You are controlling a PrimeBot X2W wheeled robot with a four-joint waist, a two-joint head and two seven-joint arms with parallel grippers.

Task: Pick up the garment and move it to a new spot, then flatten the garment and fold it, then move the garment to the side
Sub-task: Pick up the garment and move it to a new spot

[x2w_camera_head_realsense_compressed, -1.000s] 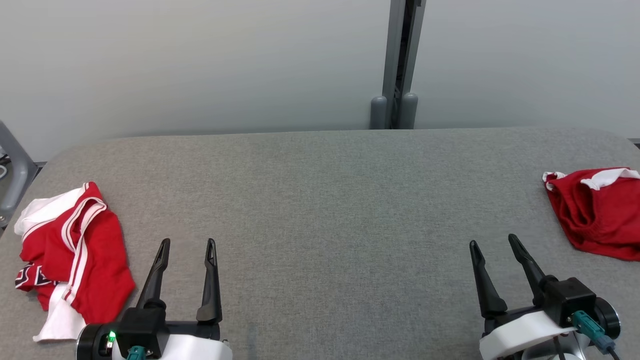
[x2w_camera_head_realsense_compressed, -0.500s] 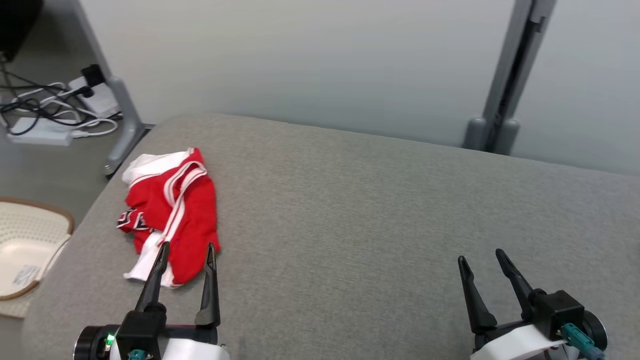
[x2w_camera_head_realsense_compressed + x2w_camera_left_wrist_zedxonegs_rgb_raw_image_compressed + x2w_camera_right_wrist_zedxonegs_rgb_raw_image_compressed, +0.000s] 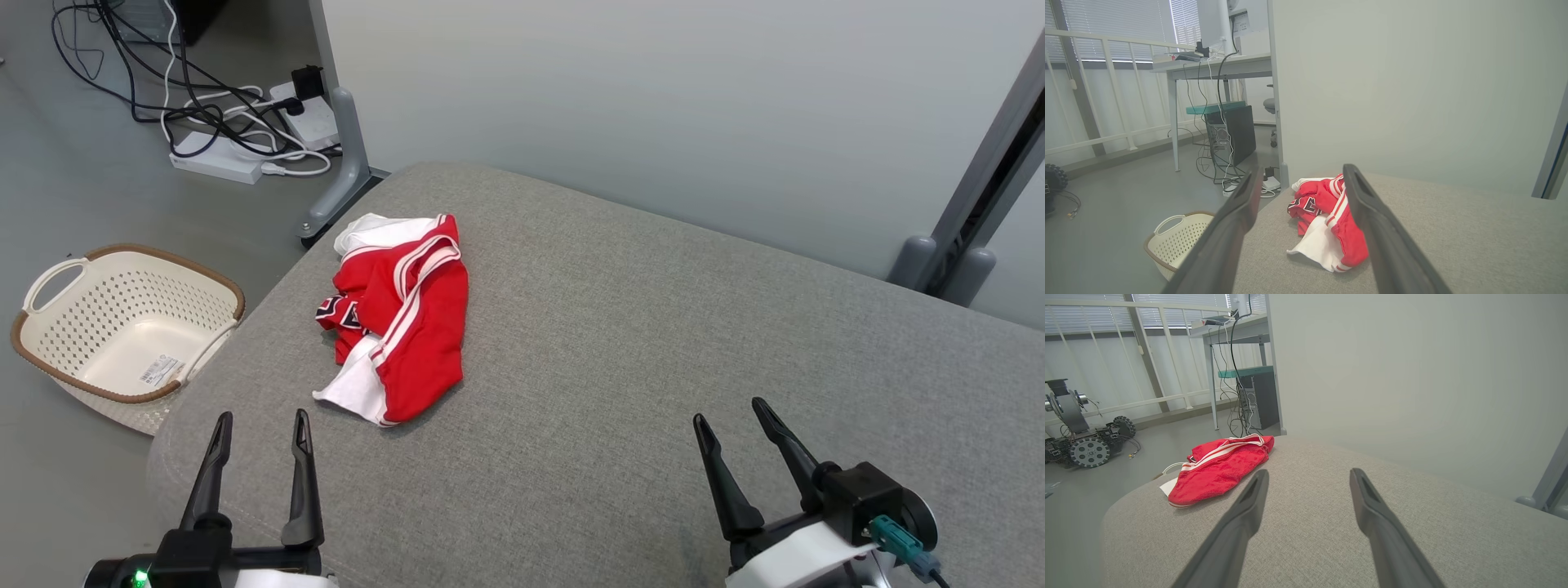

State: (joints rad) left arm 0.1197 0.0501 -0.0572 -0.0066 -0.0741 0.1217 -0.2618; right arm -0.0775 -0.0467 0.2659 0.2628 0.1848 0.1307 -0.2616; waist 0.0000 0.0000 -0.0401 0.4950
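At the bottom edge of the head view, the left gripper (image 3: 261, 415) and right gripper (image 3: 728, 410) are cut off at the wrist. Their jaws are released and spread, holding nothing over the grey tabletop (image 3: 620, 367). Farther on, near the tabletop's left end, lies the crumpled red-and-white garment (image 3: 412, 327); its dark lettering is folded in and unreadable. Off that end, on the floor, a cream basket (image 3: 49, 359) holds a sticker (image 3: 161, 370) too small to read.

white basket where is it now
Head view, left: the white perforated plastic basket sits on the floor beside the grey padded table, near the crumpled red-and-white garment.
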